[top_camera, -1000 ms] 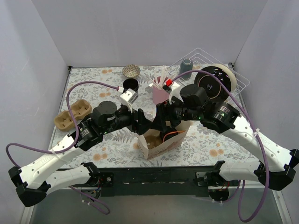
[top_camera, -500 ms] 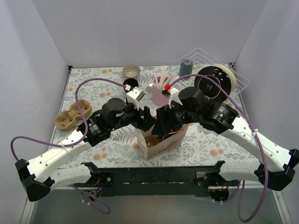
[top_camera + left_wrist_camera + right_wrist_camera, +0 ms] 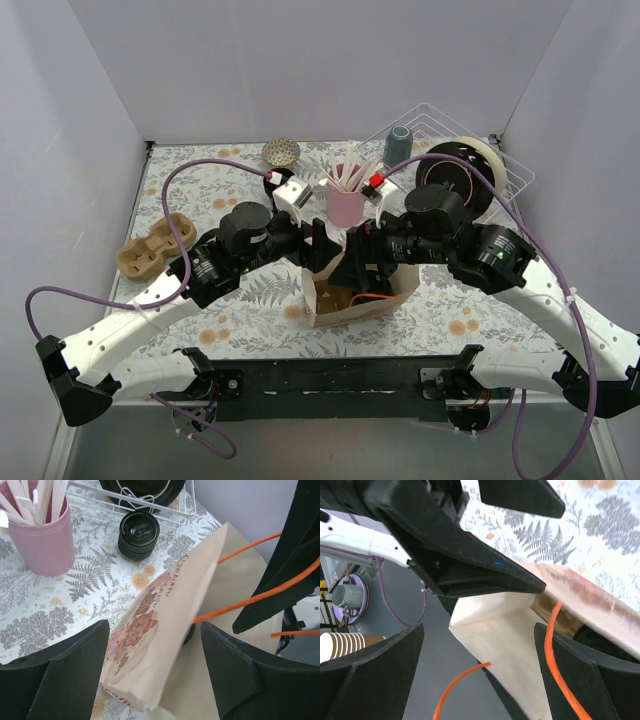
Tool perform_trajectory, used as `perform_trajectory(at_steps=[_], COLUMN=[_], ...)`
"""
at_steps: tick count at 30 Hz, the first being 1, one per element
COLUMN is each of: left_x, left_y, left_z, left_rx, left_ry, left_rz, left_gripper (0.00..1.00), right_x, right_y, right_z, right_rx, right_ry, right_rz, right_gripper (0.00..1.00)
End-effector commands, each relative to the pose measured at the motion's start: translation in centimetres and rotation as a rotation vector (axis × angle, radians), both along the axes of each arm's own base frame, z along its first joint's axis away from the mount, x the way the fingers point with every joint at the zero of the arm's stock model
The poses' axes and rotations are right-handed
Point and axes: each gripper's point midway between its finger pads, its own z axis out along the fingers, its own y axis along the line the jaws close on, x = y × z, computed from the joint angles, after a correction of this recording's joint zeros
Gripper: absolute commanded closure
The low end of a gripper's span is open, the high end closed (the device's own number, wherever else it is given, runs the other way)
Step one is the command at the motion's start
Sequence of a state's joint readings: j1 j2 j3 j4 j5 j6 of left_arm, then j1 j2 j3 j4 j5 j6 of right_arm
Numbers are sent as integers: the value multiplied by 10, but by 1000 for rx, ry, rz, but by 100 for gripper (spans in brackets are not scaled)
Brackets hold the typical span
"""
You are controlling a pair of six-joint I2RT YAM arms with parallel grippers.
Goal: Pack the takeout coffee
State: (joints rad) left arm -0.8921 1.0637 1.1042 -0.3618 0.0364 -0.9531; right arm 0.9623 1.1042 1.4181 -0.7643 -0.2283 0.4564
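The takeout coffee (image 3: 139, 535), a black cup with a glossy black lid, stands on the floral cloth beside the wire rack; in the top view the right arm hides it. A paper bag (image 3: 335, 305) with orange cord handles (image 3: 240, 602) stands open near the front edge. My left gripper (image 3: 322, 255) is open and straddles the bag's wall (image 3: 150, 620), one finger outside, one inside. My right gripper (image 3: 362, 268) is open over the bag's mouth (image 3: 520, 635), holding nothing. Something dark and something brown lie inside the bag, unclear.
A pink cup (image 3: 345, 205) of wooden sticks stands just behind the bag. The wire rack (image 3: 500, 165) at back right holds a black plate (image 3: 450, 180) and a grey-blue tumbler (image 3: 400, 140). A cardboard cup carrier (image 3: 155, 245) lies at left, a woven ball (image 3: 282, 150) at the back.
The left arm has moved only a little, its fingers still at the bag's wall. The right gripper has opened wider and its wrist has drifted right. The bag stands a little straighter.
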Motion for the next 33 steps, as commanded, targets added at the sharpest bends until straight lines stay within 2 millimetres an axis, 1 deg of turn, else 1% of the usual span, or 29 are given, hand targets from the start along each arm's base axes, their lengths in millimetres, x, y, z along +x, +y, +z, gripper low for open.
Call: perform_trajectory(at_steps=[1, 2, 4, 6, 11, 14, 15, 17, 18, 19, 21, 22, 25, 27, 33], left_x=[4, 4, 5, 6, 8, 8, 9, 9, 10, 10, 12, 12, 14, 14, 19], left_y=[5, 5, 4, 3, 0, -2, -2, -3, -3, -5, -7, -8, -10, -11, -8], left_z=[23, 21, 20, 18, 13, 8, 6, 2, 1, 1, 1, 1, -4, -11, -13], left_rx=[-18, -14, -14, -11, -8, -2, 2, 10, 21, 22, 31, 35, 57, 74, 86], left_ry=[-59, -58, -56, -57, -53, -47, -49, -54, -70, -81, -105, -112, -118, -112, -128], left_rz=[18, 18, 20, 18, 18, 13, 12, 3, -5, -10, -25, -36, -45, -61, -49], left_gripper=[26, 26, 26, 26, 25, 26, 25, 25, 25, 25, 25, 25, 25, 25, 25], right_x=[9, 8, 9, 8, 12, 12, 11, 9, 8, 7, 4, 5, 7, 13, 31], right_y=[0, 1, 2, 4, 0, 2, 5, 5, 5, 5, 5, 3, 0, -4, -10], right_z=[52, 50, 41, 36, 35, 25, 17, 8, 8, -1, -1, -5, -6, -4, -1], right_rx=[116, 108, 73, 64, 67, 45, 30, 19, 29, 20, 35, 28, 12, 7, -19], right_ry=[-140, -133, -105, -85, -91, -66, -51, -23, -23, -10, -5, 2, -8, -34, -88], right_rz=[-11, -5, -5, 1, -40, -33, -23, -18, -18, -15, -10, -14, -26, -49, -131], right_gripper=[1, 1, 1, 1, 1, 2, 2, 1, 1, 2, 2, 2, 2, 1, 2])
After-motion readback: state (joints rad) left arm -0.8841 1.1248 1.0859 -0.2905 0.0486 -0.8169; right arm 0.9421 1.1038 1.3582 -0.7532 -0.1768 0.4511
